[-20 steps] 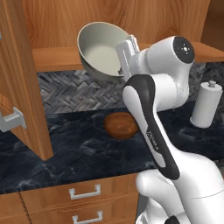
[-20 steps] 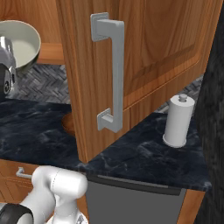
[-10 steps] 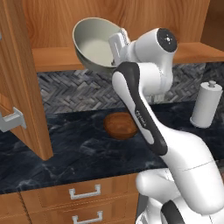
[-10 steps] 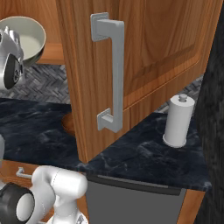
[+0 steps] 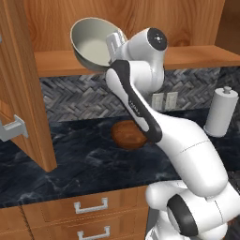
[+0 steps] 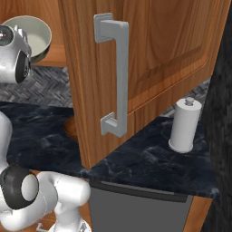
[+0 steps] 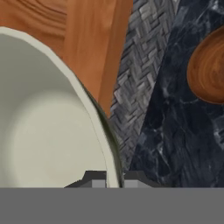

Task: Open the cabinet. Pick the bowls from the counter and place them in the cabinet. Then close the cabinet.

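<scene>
The black counter (image 5: 84,164) runs under a grey herringbone wall (image 5: 79,96), with drawers (image 5: 89,206) below. The cabinet (image 5: 140,28) stands open, its doors (image 6: 149,59) swung out toward the base; the right one hides much of the counter in the right base view. A paper towel roll (image 5: 220,112) stands at the right. The gripper (image 5: 114,44) pinches the rim of the cream bowl (image 5: 91,42), tilted at the shelf (image 5: 56,63) edge. The wooden bowl (image 5: 127,135) sits on the counter below.
</scene>
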Robot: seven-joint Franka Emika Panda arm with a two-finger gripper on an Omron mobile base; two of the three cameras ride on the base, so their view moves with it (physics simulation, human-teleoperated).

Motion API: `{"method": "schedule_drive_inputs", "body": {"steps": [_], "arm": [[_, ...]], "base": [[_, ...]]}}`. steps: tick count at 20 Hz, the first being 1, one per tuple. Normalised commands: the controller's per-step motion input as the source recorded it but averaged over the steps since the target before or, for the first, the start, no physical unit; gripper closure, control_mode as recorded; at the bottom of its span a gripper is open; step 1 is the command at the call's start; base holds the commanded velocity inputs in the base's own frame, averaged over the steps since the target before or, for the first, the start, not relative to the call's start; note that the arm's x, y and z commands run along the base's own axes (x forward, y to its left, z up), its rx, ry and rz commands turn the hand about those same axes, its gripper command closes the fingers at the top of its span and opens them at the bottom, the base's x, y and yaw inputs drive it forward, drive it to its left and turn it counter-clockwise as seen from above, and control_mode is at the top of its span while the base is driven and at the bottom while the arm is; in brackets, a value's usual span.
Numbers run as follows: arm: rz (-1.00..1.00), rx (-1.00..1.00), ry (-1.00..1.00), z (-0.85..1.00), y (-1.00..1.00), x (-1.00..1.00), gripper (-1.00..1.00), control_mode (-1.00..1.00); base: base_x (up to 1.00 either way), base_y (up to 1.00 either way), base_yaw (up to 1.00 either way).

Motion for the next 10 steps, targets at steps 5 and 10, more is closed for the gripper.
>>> {"method": "schedule_drive_inputs", "body": {"steps": [5,10], "arm": [[0.0,0.0,0.0,-0.02,0.16,0.55,1.0,-1.0],[0.0,0.0,0.0,-0.29,0.09,0.43,1.0,-1.0]], "base": [[0.0,0.0,0.0],[0.0,0.0,0.0]]}}
